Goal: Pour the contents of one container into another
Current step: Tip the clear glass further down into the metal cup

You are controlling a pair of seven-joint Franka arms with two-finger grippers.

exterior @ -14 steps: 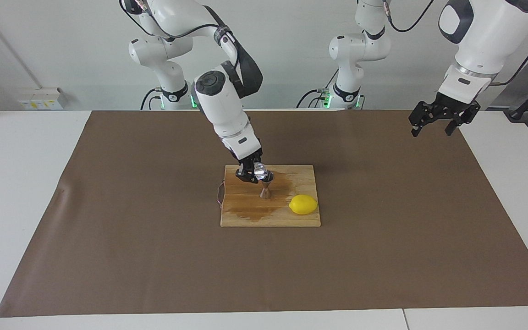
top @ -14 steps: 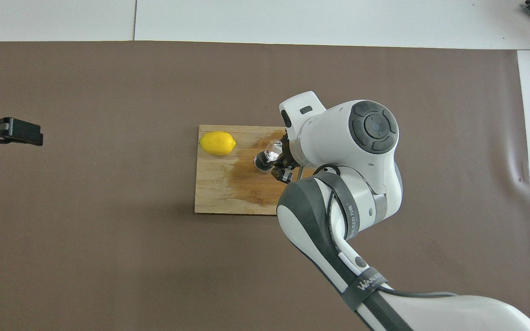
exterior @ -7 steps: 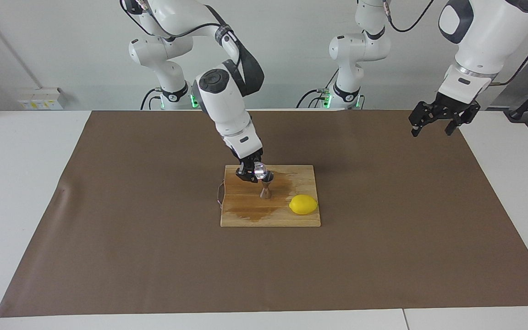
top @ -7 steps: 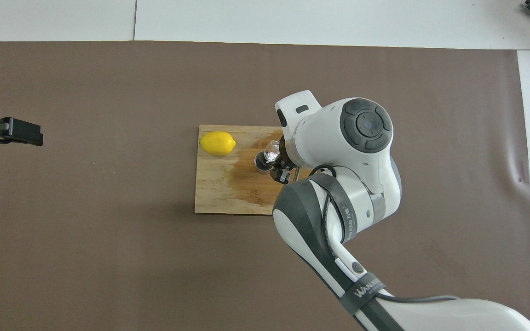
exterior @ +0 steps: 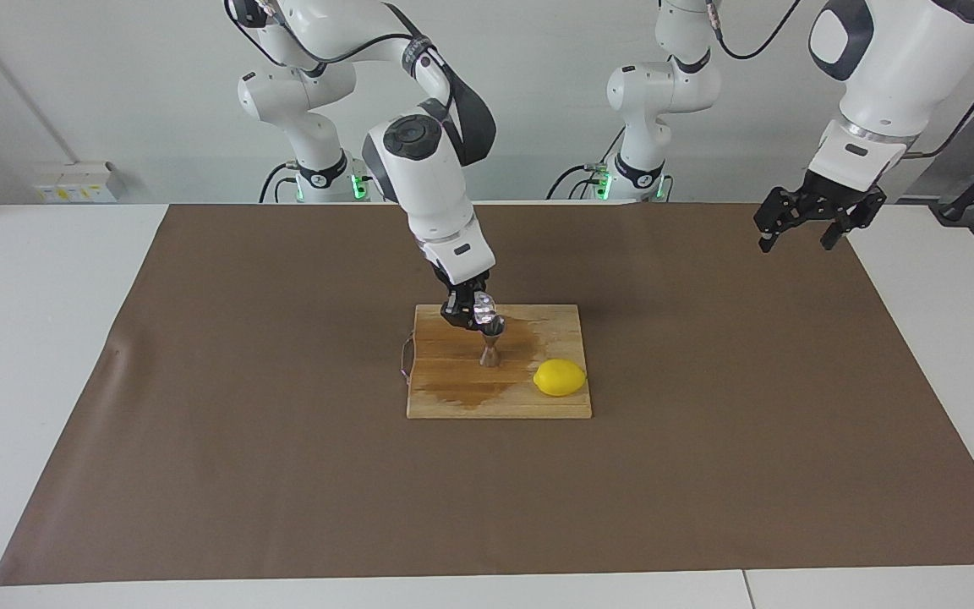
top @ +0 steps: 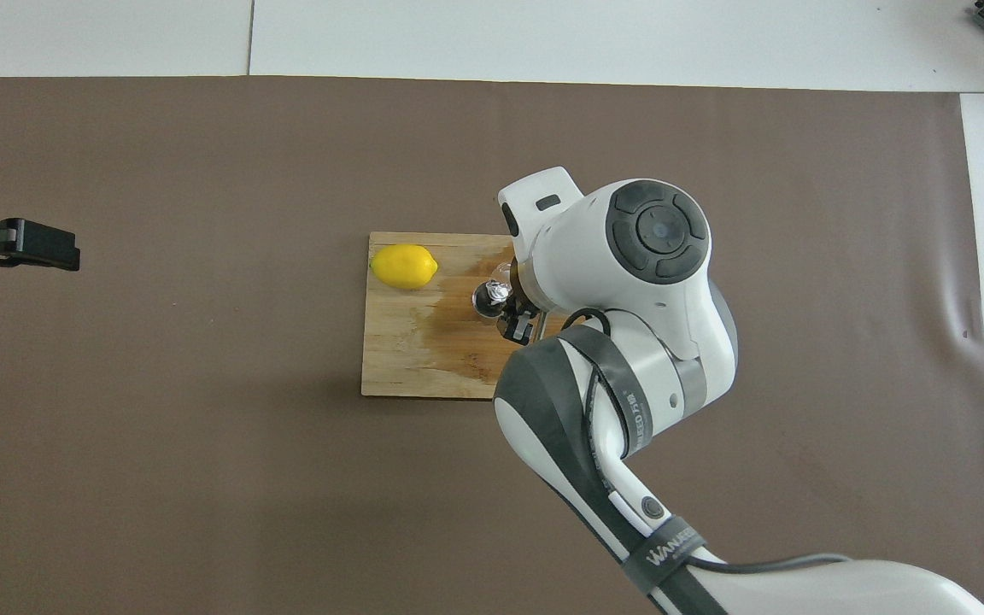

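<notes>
My right gripper (exterior: 472, 311) (top: 509, 306) is shut on the small clear glass tumbler (exterior: 483, 309) (top: 500, 289) and holds it tilted just over the top cup of the metal jigger (exterior: 489, 347) (top: 484, 301). The jigger stands upright on the wooden cutting board (exterior: 453, 397) (top: 398, 367), amid a dark wet stain. My right arm's wrist covers part of the board in the overhead view. High above the mat at the left arm's end of the table, my left gripper (exterior: 798, 233) (top: 39, 248) waits open and holds nothing.
A yellow lemon (exterior: 560, 377) (top: 404, 266) lies on the board at the corner farther from the robots, toward the left arm's end. The board sits mid-table on a brown mat (exterior: 284, 474) (top: 202, 478), with white tabletop around it.
The right arm has moved only slightly over the board, keeping the tilted tumbler just over the jigger's mouth. The left arm has not moved.
</notes>
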